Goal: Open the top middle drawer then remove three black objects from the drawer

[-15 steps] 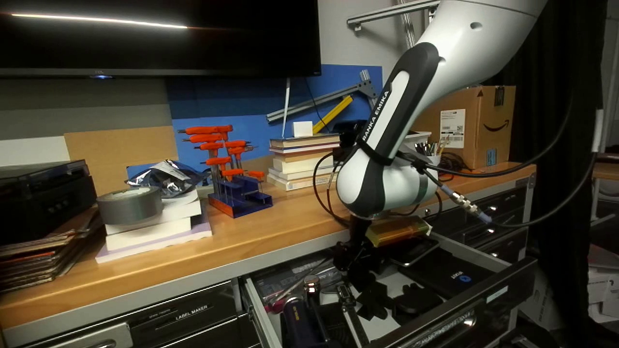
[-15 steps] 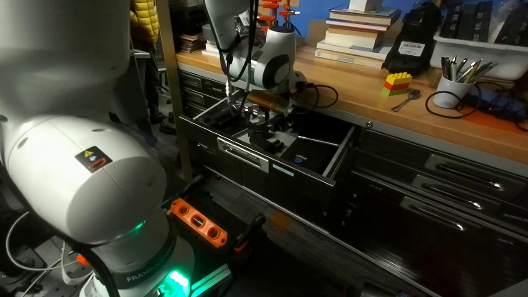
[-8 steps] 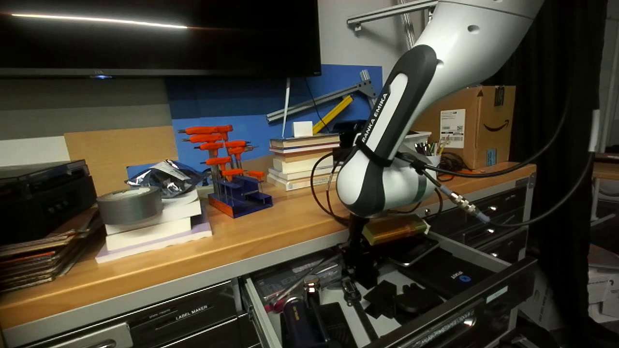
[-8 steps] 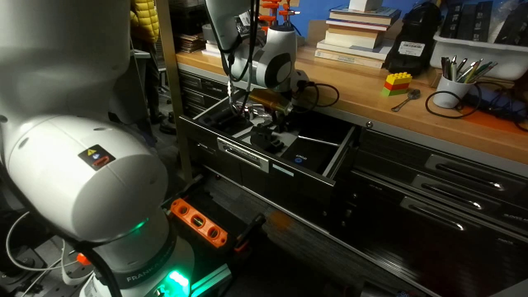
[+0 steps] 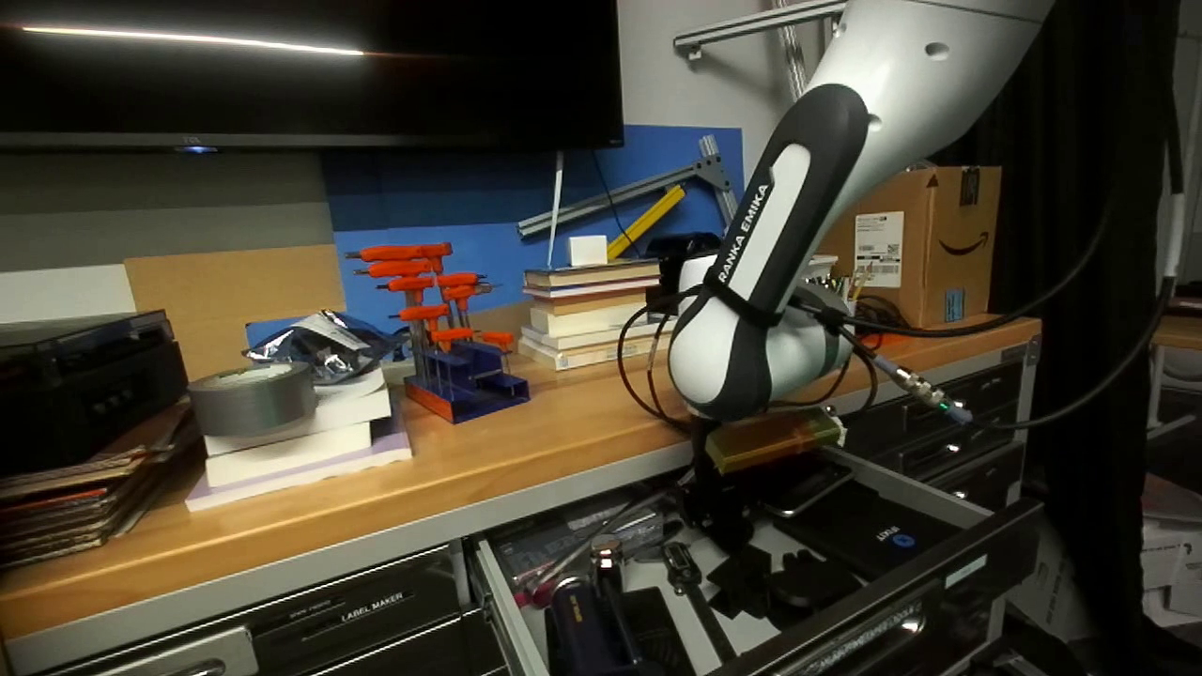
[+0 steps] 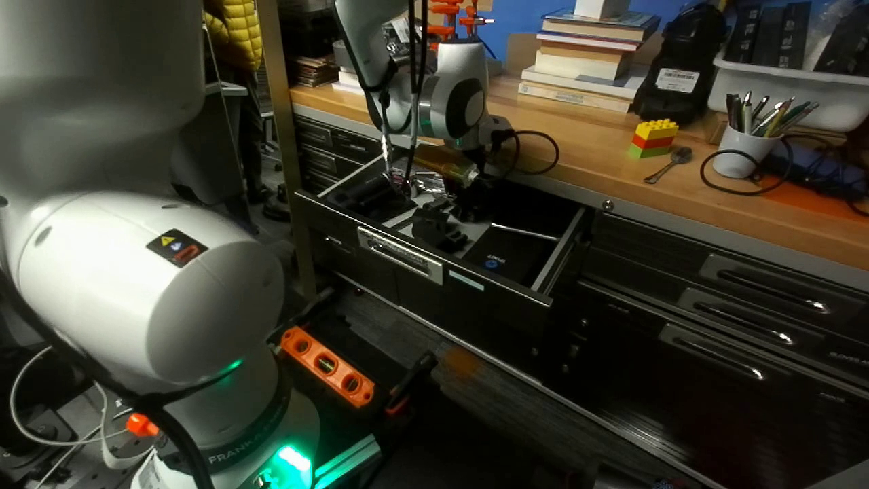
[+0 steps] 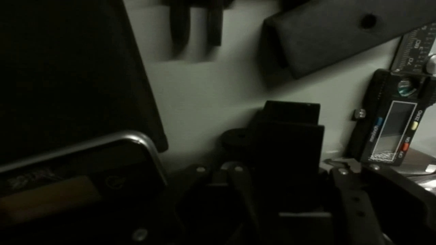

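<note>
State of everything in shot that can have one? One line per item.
Hand: shut; too dark to tell whether it grips anything
Middle drawer: open
Black blocks: at least two lying in that drawer
Caliper: lying there too, no digits seen on its display
Label-maker drawer: shut
Side drawers: shut
TV: screen dark
Base light: lit green
Pen cup: upright, filled
Hex keys: racked
Books: stacked

In both exterior views, a wide, shallow, dark grey metal top drawer (image 6: 506, 295) is standing pulled open. Inside, in the wrist view, a matte black block (image 7: 327, 41) with a round hole is lying aslant; a black two-pronged piece (image 7: 180, 21) is lying near it; a squared black block (image 7: 289, 146) is showing apart from both.
</note>
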Controlling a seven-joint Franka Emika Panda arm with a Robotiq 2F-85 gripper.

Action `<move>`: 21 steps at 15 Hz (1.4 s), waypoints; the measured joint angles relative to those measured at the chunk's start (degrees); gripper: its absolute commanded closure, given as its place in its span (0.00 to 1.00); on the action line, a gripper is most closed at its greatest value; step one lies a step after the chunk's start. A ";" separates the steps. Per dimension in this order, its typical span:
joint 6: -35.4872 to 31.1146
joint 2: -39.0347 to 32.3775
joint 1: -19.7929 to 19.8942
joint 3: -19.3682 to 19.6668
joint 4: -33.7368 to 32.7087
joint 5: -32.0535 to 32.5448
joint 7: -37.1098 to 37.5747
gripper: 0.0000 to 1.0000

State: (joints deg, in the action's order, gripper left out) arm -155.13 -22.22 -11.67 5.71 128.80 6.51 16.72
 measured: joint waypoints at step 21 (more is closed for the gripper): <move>16.88 17.13 1.10 -5.89 -4.78 11.76 15.61 0.93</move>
State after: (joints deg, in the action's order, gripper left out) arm -138.26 -5.09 -10.57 -0.18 124.02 18.27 32.33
